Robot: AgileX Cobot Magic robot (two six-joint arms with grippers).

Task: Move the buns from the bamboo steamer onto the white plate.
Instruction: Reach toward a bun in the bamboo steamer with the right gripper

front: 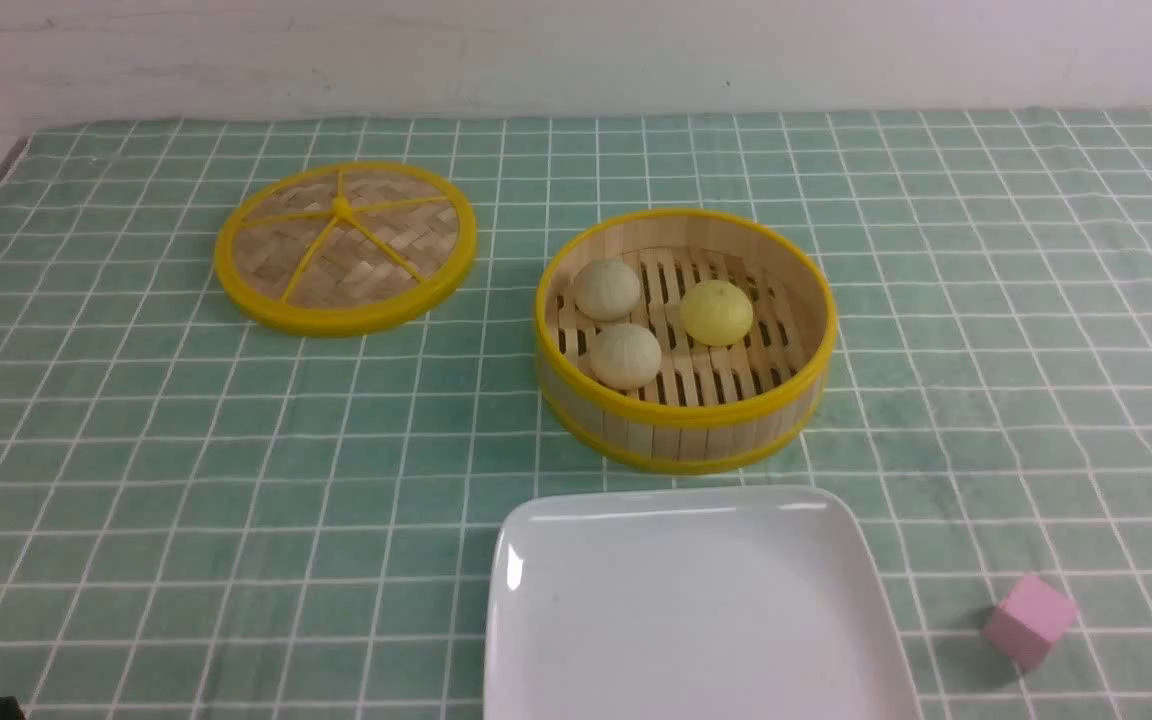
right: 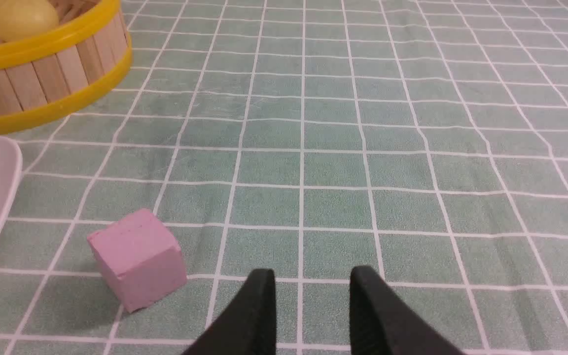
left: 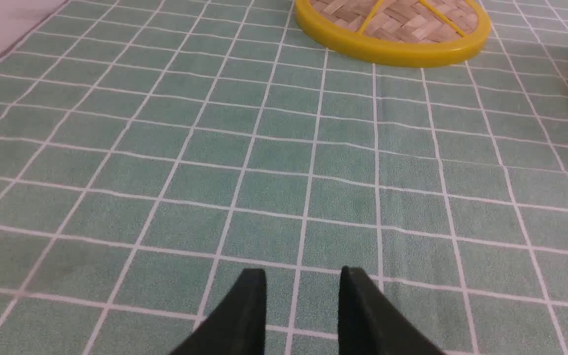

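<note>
Glossy white plate [front: 686, 610], three domed buns [front: 625, 355]

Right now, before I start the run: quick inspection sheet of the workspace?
Surface: green checked cloth, lying flat.
Job's things: buns, all three inside the bamboo steamer, two pale, one yellow; white plate bare, on the robot's side of the steamer.
Clutter: pink cube right of the plate; woven lid lying left of the steamer.
Grippers: left gripper open, empty, over bare cloth; right gripper open, empty, near the cube.
Cables: nothing seen.
Surroundings: white wall behind the table.
</note>
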